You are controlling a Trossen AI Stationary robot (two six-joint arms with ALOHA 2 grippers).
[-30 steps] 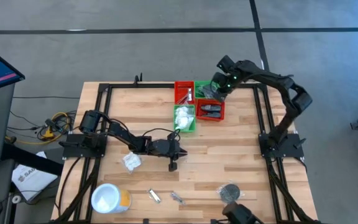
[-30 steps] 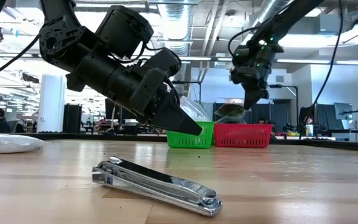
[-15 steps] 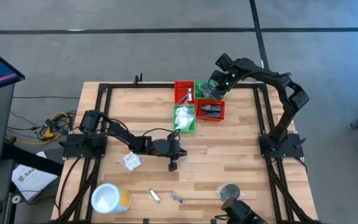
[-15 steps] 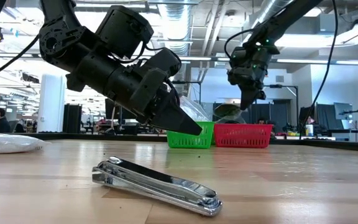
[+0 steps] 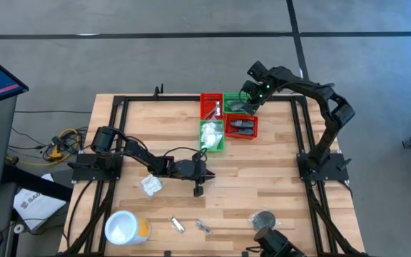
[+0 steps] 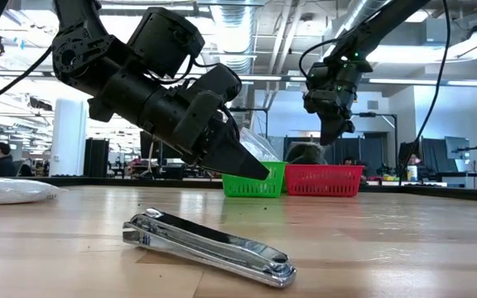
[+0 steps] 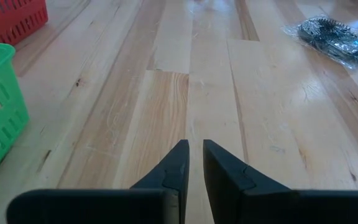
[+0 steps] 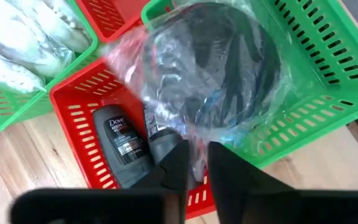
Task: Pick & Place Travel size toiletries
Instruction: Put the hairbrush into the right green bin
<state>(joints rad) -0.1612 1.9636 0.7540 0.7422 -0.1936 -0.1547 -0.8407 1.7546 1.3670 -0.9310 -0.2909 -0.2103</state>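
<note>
Right end effector [image 8: 196,163] over green plastic bin [image 8: 328,81], fingers slightly apart around clear-wrapped black round disc [image 8: 219,68]; left end effector [image 7: 195,163] nearly closed, empty.

Bins [image 5: 223,121] cluster at table [image 5: 277,178] far edge, blocking low passage there. Right gripper [image 5: 246,102] hangs above green bin. Left gripper [image 5: 204,172] occupies table middle. Wide bare wood between it and wrapped disc [image 5: 264,219]; white packet [image 5: 150,185], tub [image 5: 125,228], clipper [image 5: 178,225] crowd near-left area.
</note>
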